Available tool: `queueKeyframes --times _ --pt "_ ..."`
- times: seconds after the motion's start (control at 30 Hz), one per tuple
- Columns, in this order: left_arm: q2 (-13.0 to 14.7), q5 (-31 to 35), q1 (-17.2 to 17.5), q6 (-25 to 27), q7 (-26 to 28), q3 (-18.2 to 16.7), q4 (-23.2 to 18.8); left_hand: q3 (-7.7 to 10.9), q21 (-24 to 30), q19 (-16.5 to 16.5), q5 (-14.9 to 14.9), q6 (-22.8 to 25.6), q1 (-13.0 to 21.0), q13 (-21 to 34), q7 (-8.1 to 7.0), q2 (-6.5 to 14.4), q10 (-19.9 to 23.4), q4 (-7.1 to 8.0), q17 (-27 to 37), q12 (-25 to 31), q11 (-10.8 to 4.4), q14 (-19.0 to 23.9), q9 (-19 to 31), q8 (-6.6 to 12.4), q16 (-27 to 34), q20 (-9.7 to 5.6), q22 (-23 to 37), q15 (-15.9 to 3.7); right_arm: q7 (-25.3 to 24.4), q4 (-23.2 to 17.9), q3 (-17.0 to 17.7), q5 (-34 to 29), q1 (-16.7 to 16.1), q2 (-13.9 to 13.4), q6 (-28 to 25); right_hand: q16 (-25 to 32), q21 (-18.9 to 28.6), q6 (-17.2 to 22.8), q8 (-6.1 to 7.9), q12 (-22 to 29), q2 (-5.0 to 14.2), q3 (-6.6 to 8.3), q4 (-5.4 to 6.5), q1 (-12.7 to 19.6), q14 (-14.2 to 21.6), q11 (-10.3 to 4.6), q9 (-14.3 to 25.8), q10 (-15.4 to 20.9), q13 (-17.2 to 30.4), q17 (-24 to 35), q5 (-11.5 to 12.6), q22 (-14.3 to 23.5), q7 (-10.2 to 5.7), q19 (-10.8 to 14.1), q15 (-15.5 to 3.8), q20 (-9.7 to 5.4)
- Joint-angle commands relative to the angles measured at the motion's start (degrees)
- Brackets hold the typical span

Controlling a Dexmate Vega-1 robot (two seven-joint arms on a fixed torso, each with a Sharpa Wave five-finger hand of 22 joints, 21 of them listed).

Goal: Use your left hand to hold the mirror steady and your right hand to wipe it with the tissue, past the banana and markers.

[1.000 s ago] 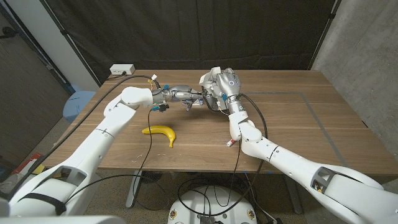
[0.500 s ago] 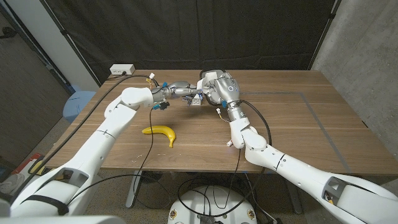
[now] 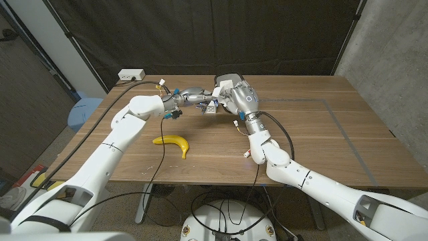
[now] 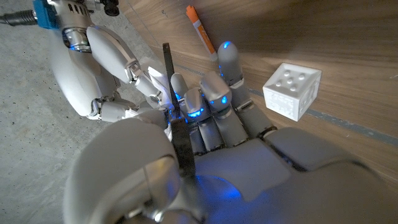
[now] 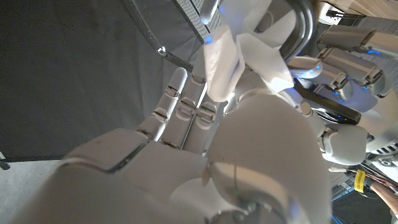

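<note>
The small dark-framed mirror (image 4: pixel 175 118) was held on edge in the air above the wooden tabletop (image 3: pixel 321 134), seen almost edge-on in the left wrist view as a thin dark strip clamped between the thumb and fingers of the robot's left hand (image 3: pixel 195 96). In the head view that hand reached in from the left, and the right hand (image 3: pixel 235 96) met it from the right, so the two hands sat touching or nearly so, with the mirror between them. The right hand pinched the white crumpled tissue (image 5: pixel 227 56) between thumb and fingers, its other fingers stretched out straight. The mirror's face looked to be turned toward the right hand, so the wipe probably had to run across that face, along the frame's long edge; whether the tissue already touched the glass could not be made out. The yellow banana (image 3: pixel 172 142) lay near the front of the tabletop, well apart from both hands, and an orange-capped marker (image 4: pixel 200 30) and a white dice-like cube (image 4: pixel 291 89) lay beyond the left fingers.
</note>
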Motion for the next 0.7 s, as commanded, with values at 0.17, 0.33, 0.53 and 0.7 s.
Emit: queueKeyframes --times 0.17,0.33,0.53,0.7 --pt "1.8 0.5 0.0 1.3 -3.4 2.7 -1.5 0.57 0.6 -0.2 0.1 -0.2 -0.3 0.1 0.31 0.3 -1.4 -0.12 0.1 0.1 -1.83 0.1 -0.1 0.50 0.4 -7.38 -0.1 -0.28 -0.9 0.9 -0.7 -1.1 2.1 0.9 1.6 -0.3 0.9 2.9 -0.16 -0.4 -0.26 0.48 0.04 -0.1 0.3 -0.26 0.2 0.3 0.3 0.4 -0.2 -0.1 2.45 -0.3 -5.14 -2.58" --pt "2.0 0.7 0.2 1.6 -3.6 3.0 -1.6 0.63 0.6 -0.3 0.1 -0.1 -0.3 0.1 0.37 0.3 -1.3 -0.12 0.1 0.1 -1.82 0.1 -0.4 0.53 0.4 -7.37 -0.3 -0.28 -1.7 1.4 -0.7 -1.0 2.8 1.6 2.2 -0.3 1.1 2.9 -0.26 -0.6 -0.22 0.56 0.10 -0.1 0.3 -0.27 0.2 0.5 0.3 0.6 -0.2 -0.2 2.39 -0.4 -5.16 -2.58" --pt "2.1 0.7 0.8 1.8 -3.2 2.6 -2.1 0.71 0.9 -0.3 0.0 -0.2 -0.4 0.1 0.38 0.3 -1.3 -0.14 0.1 0.2 -1.87 0.2 -0.3 0.71 0.5 -7.37 -0.4 -0.29 -1.9 1.2 -0.7 -1.1 3.0 1.7 2.2 -0.4 1.4 2.9 -0.37 -0.8 -0.23 0.66 0.13 -0.2 0.4 -0.21 0.2 0.5 0.3 0.8 -0.2 -0.3 2.35 -0.5 -5.17 -2.63" --pt "1.7 1.2 1.6 2.2 -1.0 1.8 -2.3 0.80 1.0 -0.4 0.0 -0.2 -0.4 0.1 0.47 0.3 -1.4 -0.14 0.0 0.1 -1.80 0.2 -0.5 0.81 0.4 -7.37 -0.6 -0.28 -2.9 0.8 1.0 1.0 1.9 1.7 2.1 -0.5 1.7 3.0 -0.43 -0.9 -0.27 0.74 0.15 -0.3 0.4 -0.21 0.3 0.5 0.3 0.9 -0.2 -0.4 2.36 -0.6 -5.16 -2.64"
